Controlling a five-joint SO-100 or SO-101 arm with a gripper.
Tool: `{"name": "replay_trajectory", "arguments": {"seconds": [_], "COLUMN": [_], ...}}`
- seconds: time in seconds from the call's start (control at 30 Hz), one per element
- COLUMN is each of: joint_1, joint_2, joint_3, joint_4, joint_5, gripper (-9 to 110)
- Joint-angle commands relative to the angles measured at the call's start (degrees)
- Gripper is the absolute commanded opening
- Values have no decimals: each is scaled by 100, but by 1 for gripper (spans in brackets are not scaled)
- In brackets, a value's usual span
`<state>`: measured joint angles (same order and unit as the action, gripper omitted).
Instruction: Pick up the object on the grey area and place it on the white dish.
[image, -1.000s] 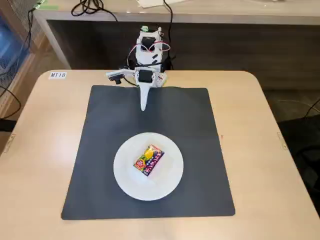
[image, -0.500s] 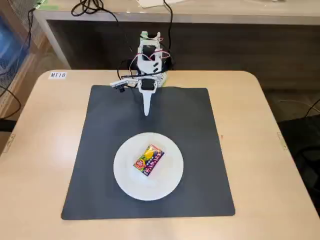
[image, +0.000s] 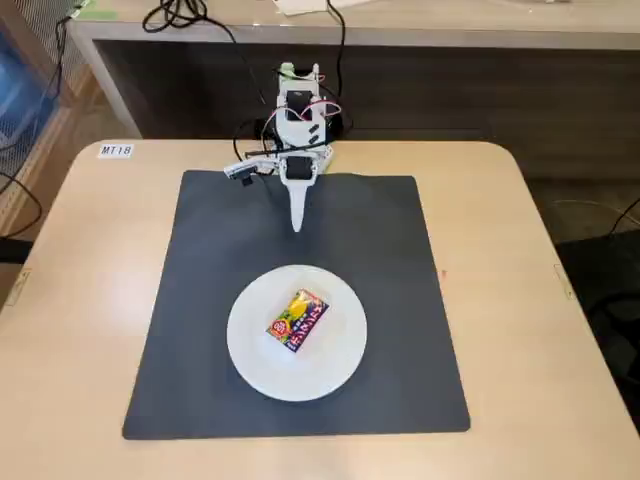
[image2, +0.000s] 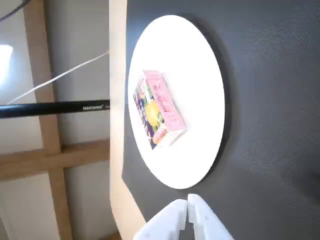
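Fixed view: I see the object (image: 298, 320) lying flat on the white dish (image: 252, 357), about at its centre, turned diagonally. The dish sits on the grey area (image: 200, 250), toward the mat's near edge & roughly mid-way betw. its left and right edges. The arm's base stands at the table's (image: 90, 300) far edge, w/ the gripper (image: 297, 224) pointing down over the far part of the mat, well apart from dish and box. Fingers look pressed together to one white tip, nothing betw. them. Vs. 1.0 s ago the tip sits a bit further right & lower in the picture, arm body more upright over its base; vs. 0.5 s ago barely any change. Box and dish haven't moved. Wrist view: the gripper (image2: 187, 201) comes in from the bottom edge, both white fingertips touching, empty. Tip is just off the white dish (image2: 200, 75) rim, over the grey area (image2: 270, 125). The object (image2: 157, 109) lies on the dish, yellow picture face up. Beige table (image2: 117, 60) edge runs along the mat's left side in this view.
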<state>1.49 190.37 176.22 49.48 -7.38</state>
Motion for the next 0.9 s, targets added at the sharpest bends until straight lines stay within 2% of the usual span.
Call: {"name": "replay_trajectory", "arguments": {"seconds": [0.0,0.57,0.7,0.87], "joint_1": [-70,-229,-255,-773], "joint_2": [167,167,167,167], "joint_3": [589,562,519,580], "joint_4": [-35,35,193,-167], "joint_5": [-132,-44,431,369], "gripper": [1,0,0,0]}}
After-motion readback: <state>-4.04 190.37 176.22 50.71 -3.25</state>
